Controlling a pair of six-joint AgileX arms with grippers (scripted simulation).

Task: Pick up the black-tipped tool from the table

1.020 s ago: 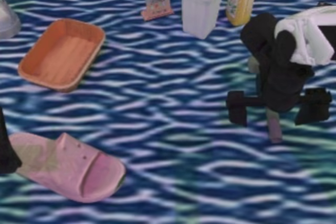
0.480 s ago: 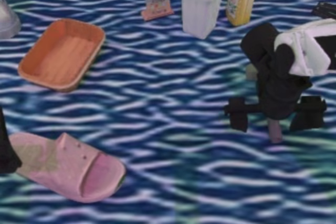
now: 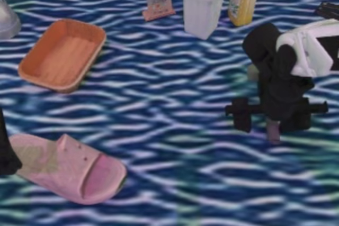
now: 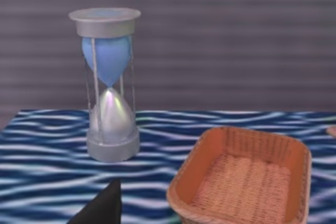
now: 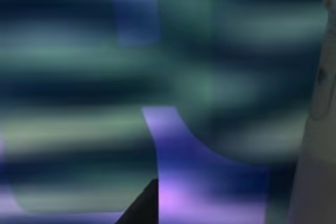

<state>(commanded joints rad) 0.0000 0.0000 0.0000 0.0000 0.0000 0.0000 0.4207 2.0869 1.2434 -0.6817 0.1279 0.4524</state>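
Right gripper [image 3: 274,116] lowered and narrowed since a second ago, jaws part-open, gripping nothing, black-tipped tool [image 3: 273,129] lying between them on table [image 3: 175,120]; closure judged imminent; left arm parked.

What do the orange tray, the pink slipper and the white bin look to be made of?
The orange tray looks like woven wicker or rattan: the left wrist view shows a fine weave on its walls and floor, matte. The pink slipper looks like moulded foam or rubber, smooth with small punched holes. The white bin looks like thin plastic, plain and slightly translucent.
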